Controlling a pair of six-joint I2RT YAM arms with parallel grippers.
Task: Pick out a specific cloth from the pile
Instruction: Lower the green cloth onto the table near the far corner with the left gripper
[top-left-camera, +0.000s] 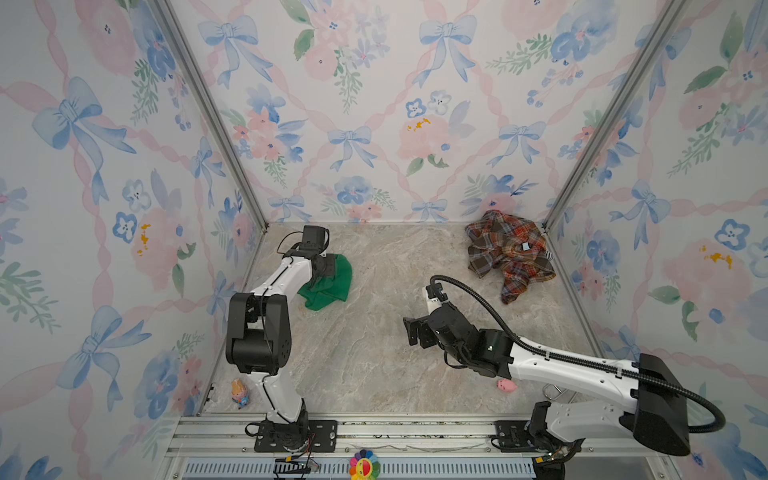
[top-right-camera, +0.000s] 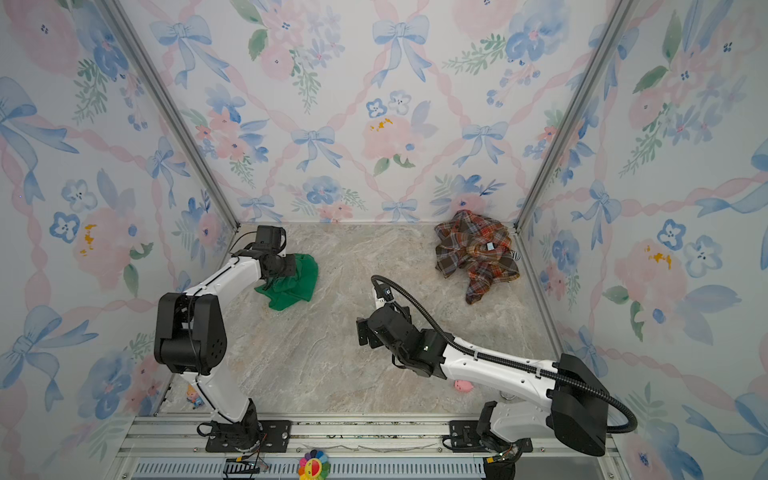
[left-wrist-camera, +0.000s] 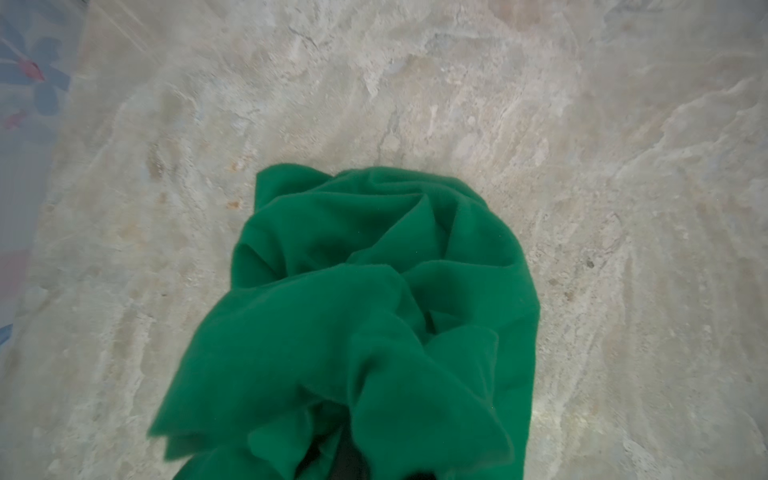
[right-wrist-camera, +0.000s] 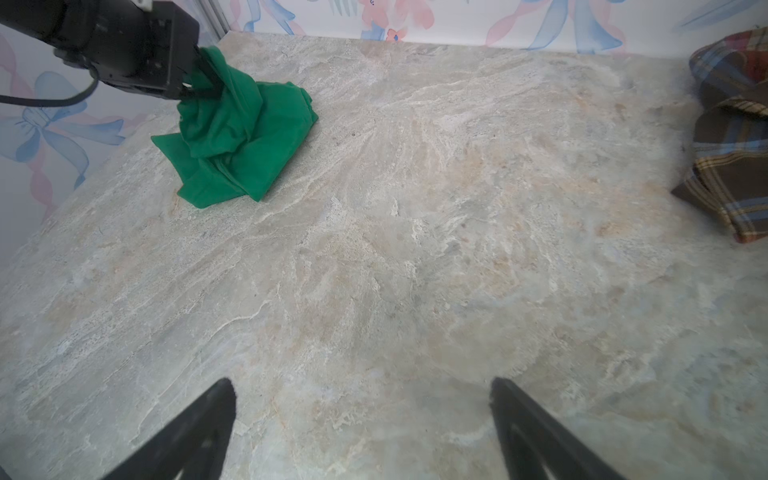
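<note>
Marbled tabletop (top-left-camera: 365, 357) is seen beneath the right gripper (right-wrist-camera: 361, 390), whose jaws are spread wide and empty. Farther back at the left, the green cloth (top-left-camera: 334, 286) is pinched at a bunched fold by the left gripper (right-wrist-camera: 205, 87), well apart from the pile (top-left-camera: 509, 253) in the far right corner. Soft, light, limp handling is expected; a gathered fold is best gripped.

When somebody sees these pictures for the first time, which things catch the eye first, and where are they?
The bright green cloth stands out most, bunched near the left edge of the table, with the left gripper shut on its upper folds. The pile, mainly an orange-brown plaid shirt, sits apart in the far right corner. The right gripper hangs open above bare table.
</note>
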